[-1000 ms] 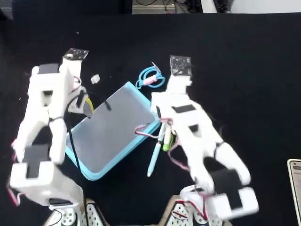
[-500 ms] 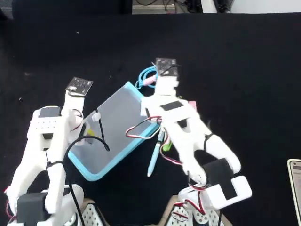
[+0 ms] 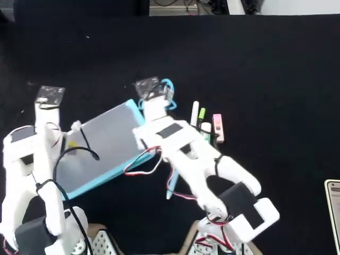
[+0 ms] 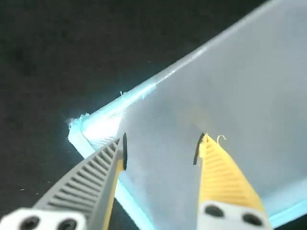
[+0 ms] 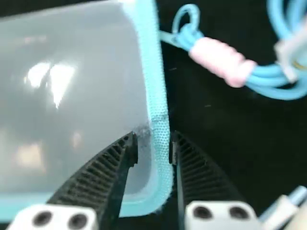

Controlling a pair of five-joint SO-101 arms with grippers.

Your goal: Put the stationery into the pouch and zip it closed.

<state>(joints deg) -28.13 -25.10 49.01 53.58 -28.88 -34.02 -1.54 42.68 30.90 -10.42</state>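
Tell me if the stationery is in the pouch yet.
Out. The pens and pink piece lie on the table, outside the pouch.

We saw a black table (image 3: 276,95) carrying everything. A pouch (image 3: 101,143) lay on it at a slant, seemingly flat. Just beside its far corner sat a coiled blue cord (image 5: 283,88). Near that, a white pen (image 3: 194,113), a green marker (image 3: 201,114) and a pink block (image 3: 218,127) lay side by side. A blue pen (image 3: 171,186) lay nearer us, and a card (image 3: 333,204) at the edge.
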